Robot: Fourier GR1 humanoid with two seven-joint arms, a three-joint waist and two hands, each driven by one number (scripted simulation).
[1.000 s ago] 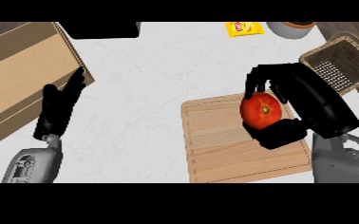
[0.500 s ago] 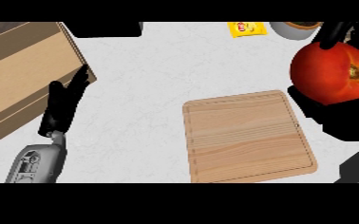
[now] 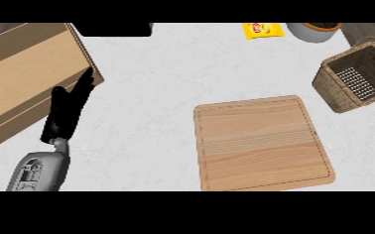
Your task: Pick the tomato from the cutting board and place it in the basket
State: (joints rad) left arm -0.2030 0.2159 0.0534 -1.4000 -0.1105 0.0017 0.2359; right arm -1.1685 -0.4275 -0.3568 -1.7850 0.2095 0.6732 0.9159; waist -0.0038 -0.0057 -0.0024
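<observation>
since half a second ago the tomato and the right hand that carried it have gone out of the head view altogether; back then they filled the 2 o'clock corner, and a second ago the hand was curled round the tomato on the cutting board. now the board lies bare at 5 o'clock, so the pick looks done, and by my judgement the carry toward the basket is under way or the hand is raised above the camera's field.

where the tomato is now cannot be seen. the basket at 3 o'clock is cut off by the right edge; the part of its inside that shows holds a pale grid-like floor and no red, so the tomato does not appear to be in it yet. whether the right hand is holding anything cannot be told, since it is out of view.

the left hand rests at 9 o'clock, fingers straight and holding nothing, just beside a wooden box.

at 1 o'clock a yellow packet and a grey pot are clipped by the top band.
</observation>
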